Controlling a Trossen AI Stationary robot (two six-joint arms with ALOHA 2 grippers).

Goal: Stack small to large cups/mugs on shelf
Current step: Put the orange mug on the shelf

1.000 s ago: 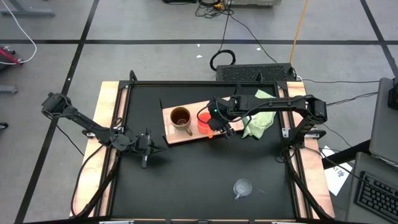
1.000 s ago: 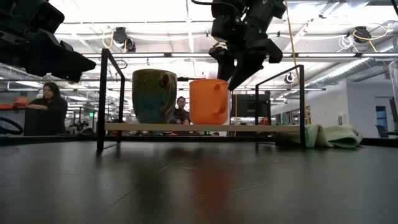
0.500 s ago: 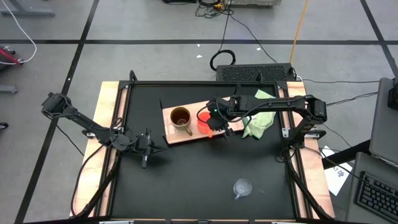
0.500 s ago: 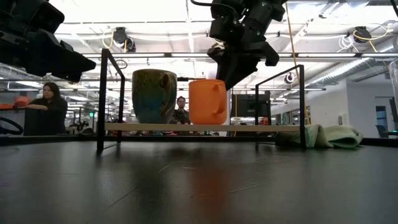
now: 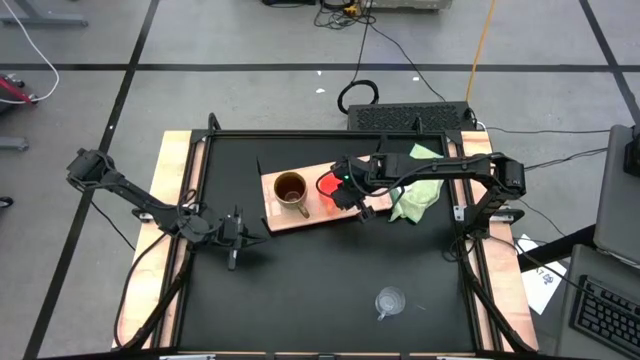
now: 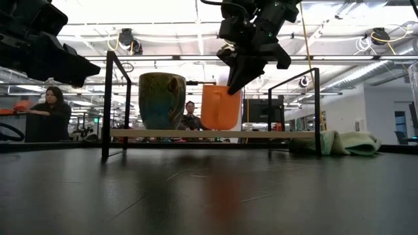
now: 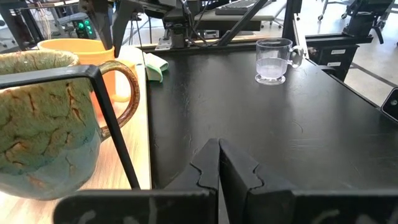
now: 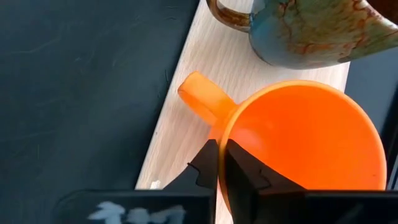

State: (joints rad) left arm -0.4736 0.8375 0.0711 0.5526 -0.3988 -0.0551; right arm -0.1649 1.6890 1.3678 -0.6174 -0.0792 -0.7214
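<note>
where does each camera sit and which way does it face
High: overhead, straight down on table, both arms.
Low: table height, level across at shelf; right arm from above.
Left wrist: past shut left fingers to mug, clear cup.
Right wrist: down past right fingers shut on orange cup.
Shared: orange cup shows in all four.

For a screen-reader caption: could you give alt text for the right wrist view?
The right claw is shut on the rim of the orange cup, which sits on the light-wood shelf with its handle pointing toward the black table. The blue-green mug stands just beyond it on the same shelf.
</note>
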